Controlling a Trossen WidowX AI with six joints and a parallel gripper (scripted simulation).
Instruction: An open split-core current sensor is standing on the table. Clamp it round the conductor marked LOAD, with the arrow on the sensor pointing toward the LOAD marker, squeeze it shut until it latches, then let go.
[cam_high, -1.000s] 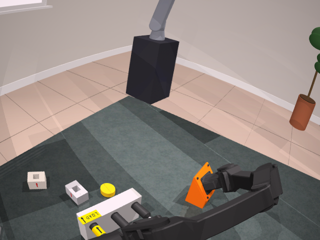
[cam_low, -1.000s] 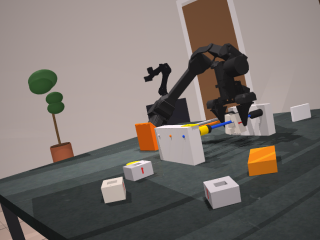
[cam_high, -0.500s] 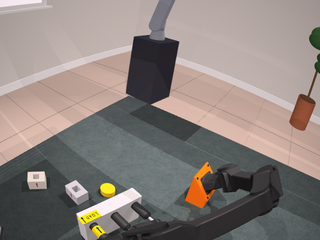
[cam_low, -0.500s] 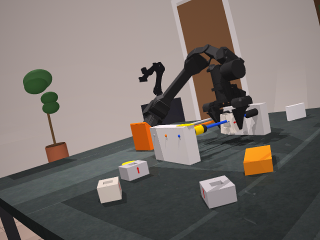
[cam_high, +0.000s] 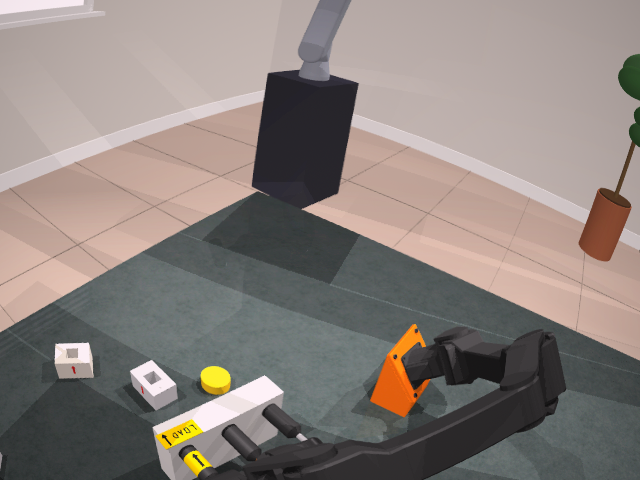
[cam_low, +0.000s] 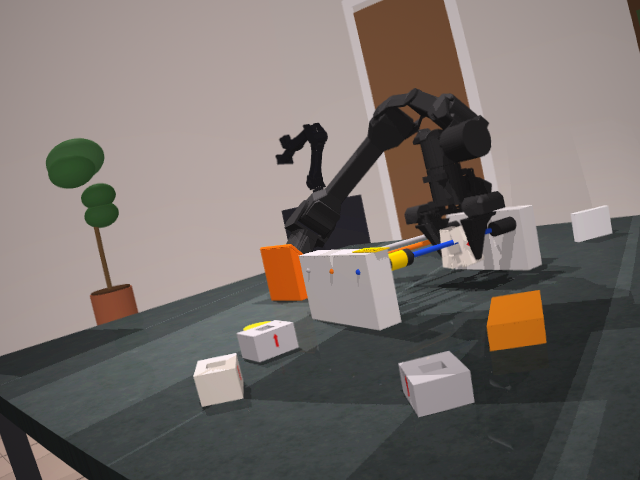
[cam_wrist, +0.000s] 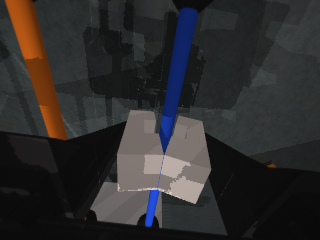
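The pale split-core sensor (cam_low: 455, 258) (cam_wrist: 137, 142) sits round the blue conductor (cam_low: 433, 248) (cam_wrist: 181, 60). Its two halves stand at a slight angle, with a gap between them at the top of the wrist view. My gripper (cam_low: 459, 253) (cam_wrist: 164, 130) is shut on the sensor, one finger against each side; the top view does not show the fingertips. The blue conductor leaves the white block (cam_high: 232, 405) (cam_low: 351, 299) beside the LOAD label (cam_high: 178, 434) (cam_low: 370, 250), through a yellow sleeve (cam_high: 196, 460) (cam_low: 398, 259). A finger mostly hides the sensor's red mark, so its direction cannot be told.
An orange conductor (cam_wrist: 37, 75) runs beside the blue one. A second white block (cam_low: 524, 242) stands behind the gripper. Several white blocks with square holes, a yellow disc (cam_high: 215, 379), an orange block (cam_low: 516, 320) and a white plate (cam_low: 591, 223) stand around.
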